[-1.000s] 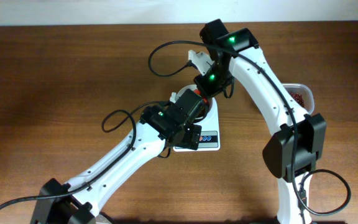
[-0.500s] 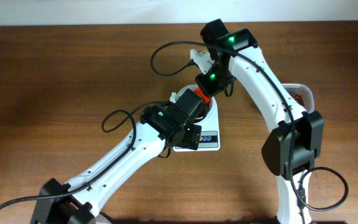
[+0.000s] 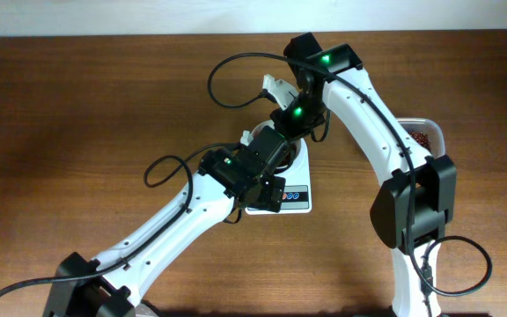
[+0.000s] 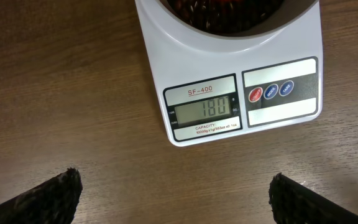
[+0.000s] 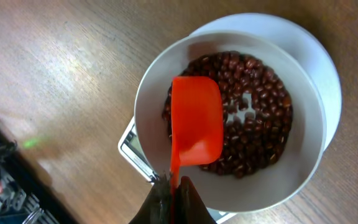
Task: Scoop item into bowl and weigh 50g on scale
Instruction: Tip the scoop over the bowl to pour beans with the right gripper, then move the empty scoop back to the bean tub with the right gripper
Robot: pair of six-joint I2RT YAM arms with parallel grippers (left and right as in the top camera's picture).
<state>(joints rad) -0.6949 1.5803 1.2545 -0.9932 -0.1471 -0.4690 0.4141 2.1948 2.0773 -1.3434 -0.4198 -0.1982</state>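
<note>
The white scale (image 4: pixel 278 115) sits on the wooden table, and its grey display (image 4: pixel 204 109) shows the digits 180. It also shows in the overhead view (image 3: pixel 299 201). The white bowl (image 5: pixel 303 155) stands on it with a layer of dark red-brown beans (image 5: pixel 260 118) inside. My right gripper (image 5: pixel 174 193) is shut on the handle of an orange scoop (image 5: pixel 196 121). It holds the scoop over the left side of the bowl, and no beans show in it. My left gripper (image 4: pixel 176 199) is open and empty in front of the scale.
A clear plastic tub (image 3: pixel 428 134) with more beans stands at the right, partly behind the right arm. Both arms crowd over the scale in the overhead view, and cables loop beside them.
The right wrist has shifted slightly down and left over the bowl, and the orange scoop seen from overhead is now hidden under it. The left arm has not moved.
</note>
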